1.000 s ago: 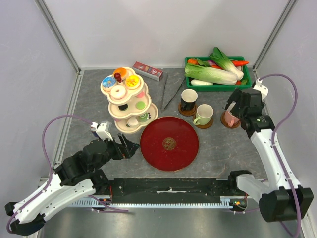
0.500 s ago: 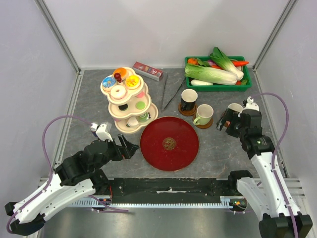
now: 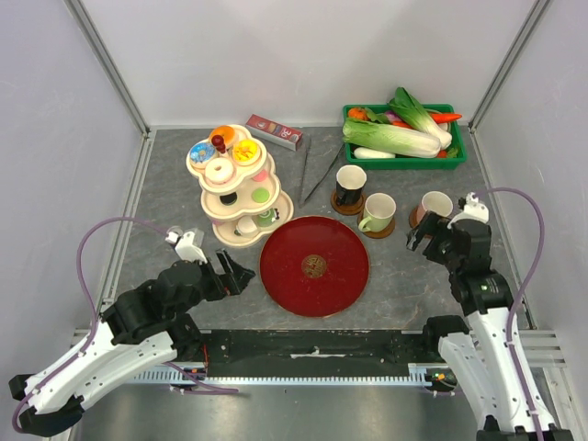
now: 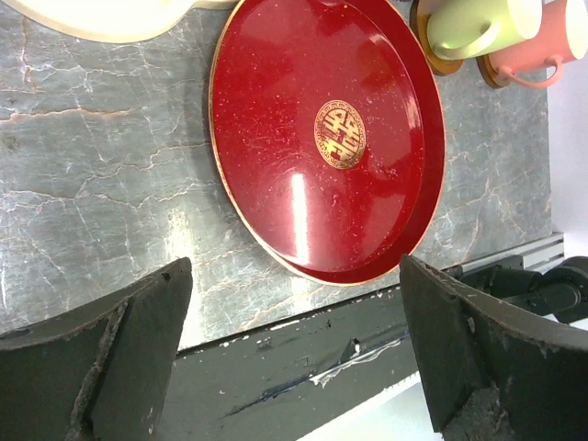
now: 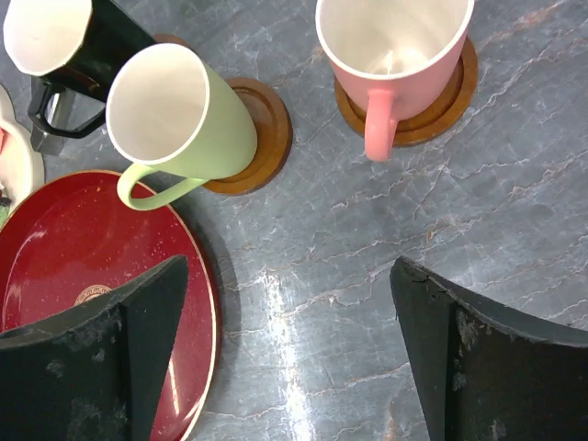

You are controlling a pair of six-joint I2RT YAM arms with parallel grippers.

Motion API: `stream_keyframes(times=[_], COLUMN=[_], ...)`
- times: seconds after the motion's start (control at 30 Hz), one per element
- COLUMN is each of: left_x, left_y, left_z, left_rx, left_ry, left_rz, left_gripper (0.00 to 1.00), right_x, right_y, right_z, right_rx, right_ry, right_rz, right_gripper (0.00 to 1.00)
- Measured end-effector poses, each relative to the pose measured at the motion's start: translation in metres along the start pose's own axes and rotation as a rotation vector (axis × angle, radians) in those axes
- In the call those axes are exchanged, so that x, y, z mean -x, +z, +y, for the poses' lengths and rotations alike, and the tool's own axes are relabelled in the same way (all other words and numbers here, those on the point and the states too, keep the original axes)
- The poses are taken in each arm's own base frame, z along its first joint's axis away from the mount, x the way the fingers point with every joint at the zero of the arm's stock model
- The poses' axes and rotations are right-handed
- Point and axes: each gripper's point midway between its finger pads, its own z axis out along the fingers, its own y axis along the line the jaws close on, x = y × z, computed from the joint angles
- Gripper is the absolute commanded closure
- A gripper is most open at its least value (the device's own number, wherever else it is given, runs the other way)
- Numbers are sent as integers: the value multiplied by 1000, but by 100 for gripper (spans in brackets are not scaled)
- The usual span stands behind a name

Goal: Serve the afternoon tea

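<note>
Pink mug, upper right of right wrist view: rigid, glossy, probably slippery; pinch rim wall beside handle. Left gripper, right gripper wide open, empty.

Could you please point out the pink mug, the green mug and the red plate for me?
pink mug (image 5: pixel 395 37), right wrist view, on its pale inside.
green mug (image 5: pixel 158 92), right wrist view, on its white inside.
red plate (image 4: pixel 276 156), left wrist view, on its bare red face.
</note>
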Motion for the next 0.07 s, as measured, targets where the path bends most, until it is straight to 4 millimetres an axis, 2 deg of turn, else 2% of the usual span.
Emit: stream_keyframes(times=[0.07], left_x=[0], left_y=[0], left_z=[0], left_rx=[1], left_ry=[-7], left_rz=[1], left_gripper=[1], right_x=[2], right_y=[-2], right_z=[0], right_rx=[0], right_ry=[-3], right_rz=[-15], right_gripper=[2])
